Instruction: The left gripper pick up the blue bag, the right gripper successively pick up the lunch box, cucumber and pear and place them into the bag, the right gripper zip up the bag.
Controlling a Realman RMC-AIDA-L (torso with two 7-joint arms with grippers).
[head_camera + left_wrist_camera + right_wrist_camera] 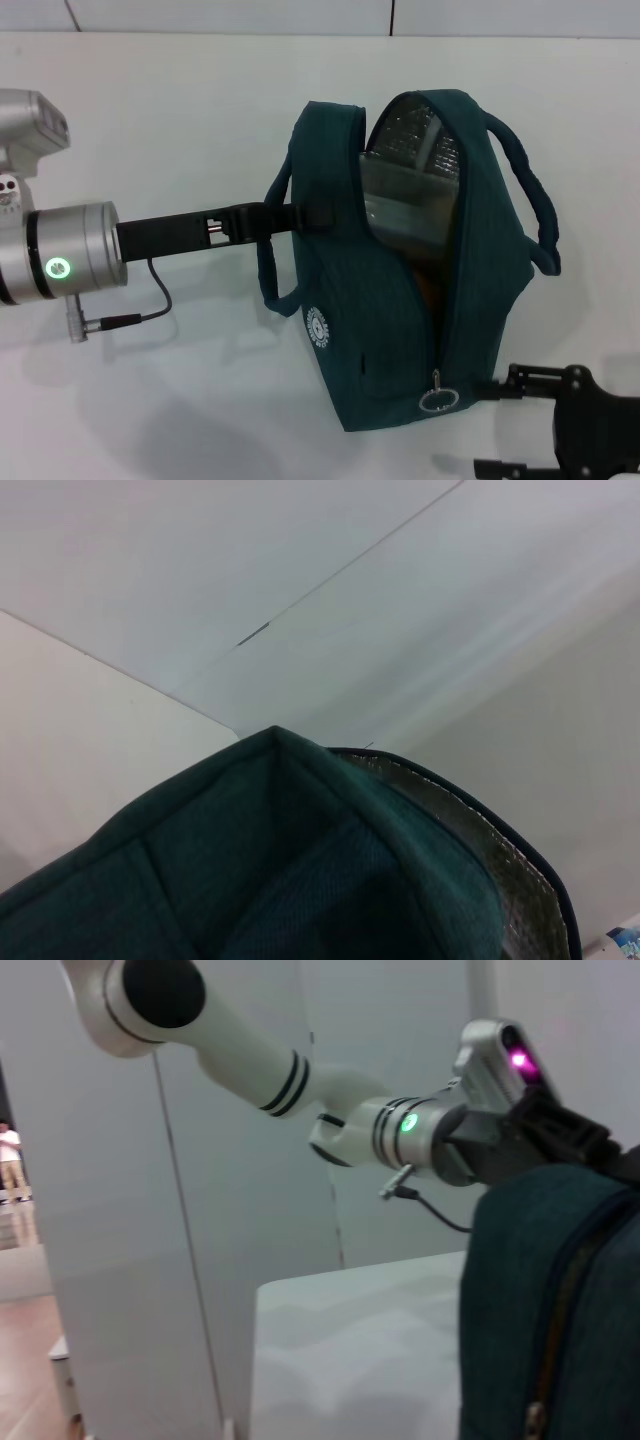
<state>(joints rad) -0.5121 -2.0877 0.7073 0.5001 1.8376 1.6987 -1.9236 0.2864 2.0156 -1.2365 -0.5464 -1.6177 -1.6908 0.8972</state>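
The blue bag [400, 330] stands upright mid-table with its zip open along the top and down the front, showing silver foil lining [415, 130]. The clear lunch box [405, 200] stands inside it, and an orange patch of the pear [430, 288] shows below it. The cucumber is hidden. The left gripper [312, 216] is shut on the bag's near handle at its upper left side. The right gripper [497, 428] is open and empty at the bottom right, just right of the ring zip pull [438, 400]. The bag also fills the lower part of the left wrist view [300, 880] and shows in the right wrist view [560, 1300].
The white table [180, 120] spreads to the left and behind the bag. The left arm's silver joint [70, 260] and its cable [150, 300] hang over the table's left part. The bag's far handle [535, 200] sticks out to the right.
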